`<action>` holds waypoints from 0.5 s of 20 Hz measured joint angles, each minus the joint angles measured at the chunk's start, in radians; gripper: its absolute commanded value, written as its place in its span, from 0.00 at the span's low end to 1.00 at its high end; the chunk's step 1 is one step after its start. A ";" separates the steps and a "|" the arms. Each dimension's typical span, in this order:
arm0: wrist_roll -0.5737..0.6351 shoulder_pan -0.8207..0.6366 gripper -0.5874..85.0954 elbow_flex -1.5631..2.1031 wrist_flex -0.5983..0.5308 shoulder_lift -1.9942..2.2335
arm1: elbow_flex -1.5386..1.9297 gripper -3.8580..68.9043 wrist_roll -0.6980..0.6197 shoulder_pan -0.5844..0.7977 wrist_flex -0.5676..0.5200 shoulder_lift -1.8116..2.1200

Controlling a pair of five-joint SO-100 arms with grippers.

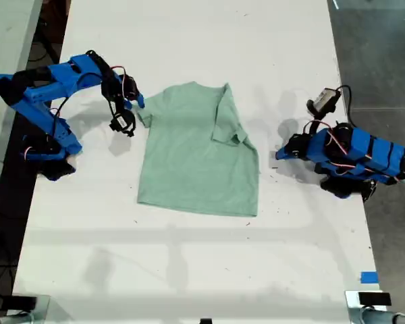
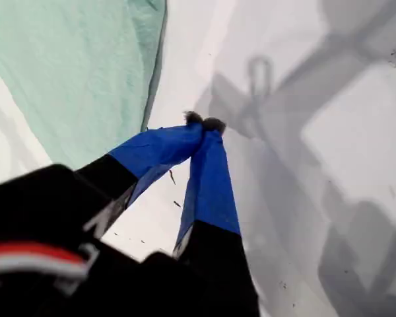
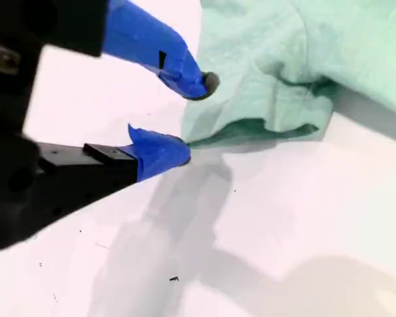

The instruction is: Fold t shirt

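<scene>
The pale mint-green t shirt point(image 1: 199, 162) lies flat on the white table point(image 1: 189, 270), collar toward the far side. Its sleeve point(image 1: 228, 125) on the exterior view's right is folded in over the body. My second gripper point(image 1: 123, 125) point(image 3: 195, 119) hangs open just beside the other sleeve point(image 3: 264, 112), holding nothing, on the exterior view's left. My first gripper point(image 1: 281, 154) point(image 2: 204, 122) is shut and empty, low over the bare table a short way off the t shirt's side edge point(image 2: 72, 66), on the exterior view's right.
The arm bases point(image 1: 50, 152) point(image 1: 354, 179) sit near the table's side edges in the exterior view. A blue tape piece point(image 1: 368, 277) and a black object point(image 1: 374, 298) lie near the front corner at the exterior view's right. Grey floor point(image 1: 385, 54) lies beyond.
</scene>
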 measured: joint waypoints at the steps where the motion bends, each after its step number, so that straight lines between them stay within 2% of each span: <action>1: 0.011 -0.003 0.16 -0.025 -0.005 -0.038 | 0.000 0.04 -0.005 0.000 -0.002 0.000; 7: 0.028 -0.017 0.13 -0.089 -0.028 -0.173 | 0.000 0.04 -0.014 -0.014 -0.006 0.000; 10: 0.035 -0.017 0.01 -0.176 0.000 -0.304 | 0.000 0.04 -0.015 -0.017 -0.006 0.000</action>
